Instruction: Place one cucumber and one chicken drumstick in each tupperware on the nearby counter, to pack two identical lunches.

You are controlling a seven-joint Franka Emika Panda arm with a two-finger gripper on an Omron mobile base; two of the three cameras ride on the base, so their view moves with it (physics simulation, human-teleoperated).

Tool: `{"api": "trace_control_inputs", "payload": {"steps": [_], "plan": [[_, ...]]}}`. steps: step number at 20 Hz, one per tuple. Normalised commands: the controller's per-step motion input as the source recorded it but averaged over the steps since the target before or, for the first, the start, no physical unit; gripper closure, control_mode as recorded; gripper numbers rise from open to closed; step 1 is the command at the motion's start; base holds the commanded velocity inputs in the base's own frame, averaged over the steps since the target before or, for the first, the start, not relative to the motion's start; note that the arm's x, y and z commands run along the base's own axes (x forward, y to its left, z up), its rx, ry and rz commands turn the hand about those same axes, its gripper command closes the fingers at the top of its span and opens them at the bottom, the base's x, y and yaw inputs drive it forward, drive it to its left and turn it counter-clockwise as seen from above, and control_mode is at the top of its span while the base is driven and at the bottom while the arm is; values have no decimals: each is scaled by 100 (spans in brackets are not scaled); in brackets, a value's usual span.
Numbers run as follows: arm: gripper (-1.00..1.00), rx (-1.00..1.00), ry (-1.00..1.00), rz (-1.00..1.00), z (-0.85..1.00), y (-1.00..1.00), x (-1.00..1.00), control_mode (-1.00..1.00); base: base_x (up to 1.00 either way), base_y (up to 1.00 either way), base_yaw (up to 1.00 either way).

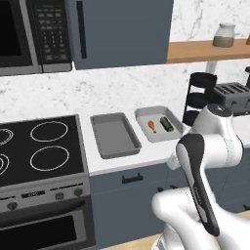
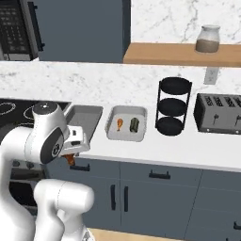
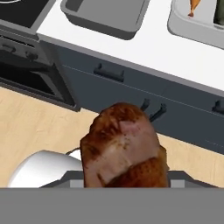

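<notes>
Gripper: clamped on the darker red-brown chicken drumstick, held off the counter's front edge, above the cabinet drawers; the meat's bulbous end fills the lower middle of the hand view.

Counter: white, beside the stove.

Left tupperware: grey, on the counter next to the stove, nothing inside.

Right tupperware: on the counter just right of the first; holds the orange-brown drumstick and the cucumber, side by side, apart.

Black tiered rack: on the counter, right of the filled tupperware.

Toaster: on the counter, right of the rack.
</notes>
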Motion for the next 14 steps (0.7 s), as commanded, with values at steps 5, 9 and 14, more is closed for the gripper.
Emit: {"api": "trace_control_inputs", "payload": {"steps": [5,9,14], "plan": [[100,0,0,0,0,0,0,100,53,5,0],[100,0,0,0,0,0,0,100,50,15,0],[100,0,0,0,0,0,0,100,53,34,0]]}}
